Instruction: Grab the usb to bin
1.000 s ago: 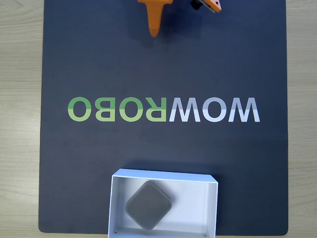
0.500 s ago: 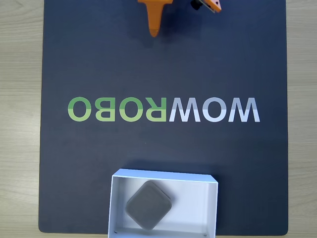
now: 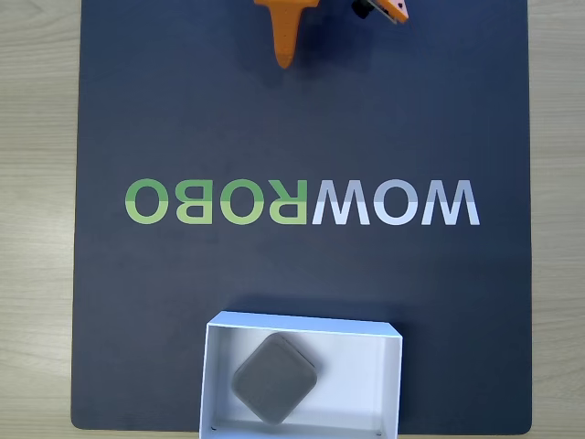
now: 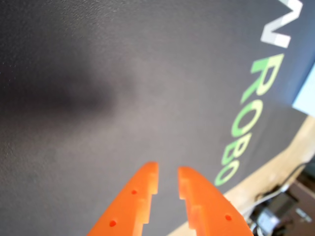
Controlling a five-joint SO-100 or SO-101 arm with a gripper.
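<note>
The usb (image 3: 275,378), a small flat grey square block turned like a diamond, lies on the floor of the bin (image 3: 366,384), a shallow white box at the bottom edge of the fixed view. My orange gripper (image 3: 285,55) hangs at the top edge of that view, far from the bin, pointing down at the dark mat. In the wrist view the gripper (image 4: 167,171) has its two orange fingers a narrow gap apart, with nothing between them and bare mat beneath.
A dark mat (image 3: 457,110) with upside-down "WOWROBO" lettering (image 3: 302,202) covers the pale wooden table (image 3: 37,229). A second orange arm part (image 3: 384,9) pokes in at the top. Cables and a black object (image 4: 275,216) sit off the mat's edge in the wrist view.
</note>
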